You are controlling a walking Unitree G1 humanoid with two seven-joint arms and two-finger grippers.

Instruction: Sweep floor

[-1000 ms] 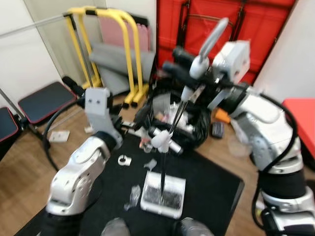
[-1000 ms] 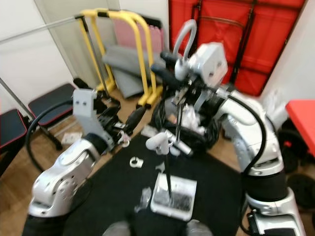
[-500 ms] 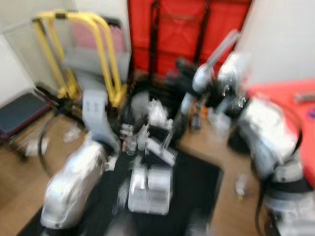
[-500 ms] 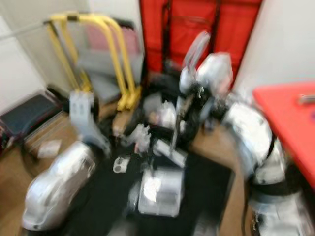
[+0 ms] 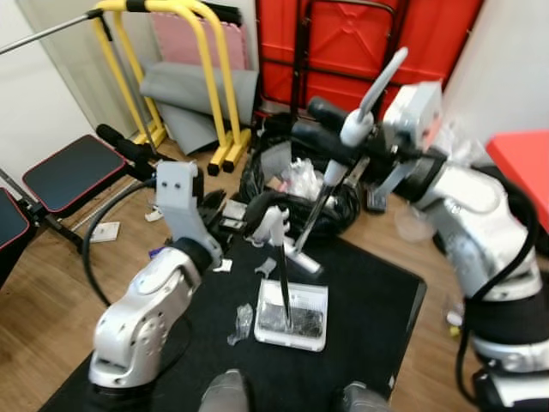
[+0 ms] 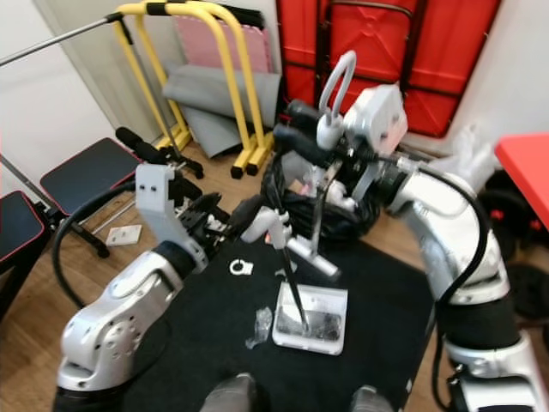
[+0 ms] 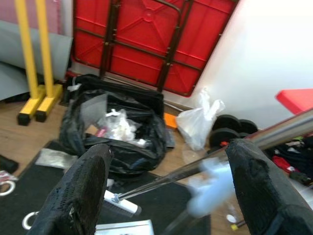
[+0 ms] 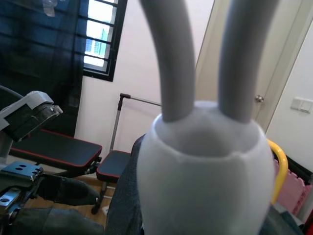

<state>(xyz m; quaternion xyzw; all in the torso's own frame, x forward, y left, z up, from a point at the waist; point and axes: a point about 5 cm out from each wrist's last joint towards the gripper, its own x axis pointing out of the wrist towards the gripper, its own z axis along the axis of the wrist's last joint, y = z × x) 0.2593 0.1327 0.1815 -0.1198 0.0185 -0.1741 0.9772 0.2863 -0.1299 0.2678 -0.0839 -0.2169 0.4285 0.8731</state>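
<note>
A white dustpan (image 5: 292, 314) is lying on a black mat (image 5: 369, 300) over wood floor (image 5: 43, 283); the right claw (image 5: 330, 129) is clamping the broom handle (image 5: 326, 184); the left claw (image 6: 244, 216) is gaping, holding nothing.

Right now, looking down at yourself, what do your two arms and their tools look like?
Both arms have rounded, glossy silver shells with black joints. A black cable loops beside the left arm, and another runs along the right arm. Each wrist carries a boxy pale grey block. The left tool has two long black fingers with a dimpled, textured surface; the right tool is black too.
</note>
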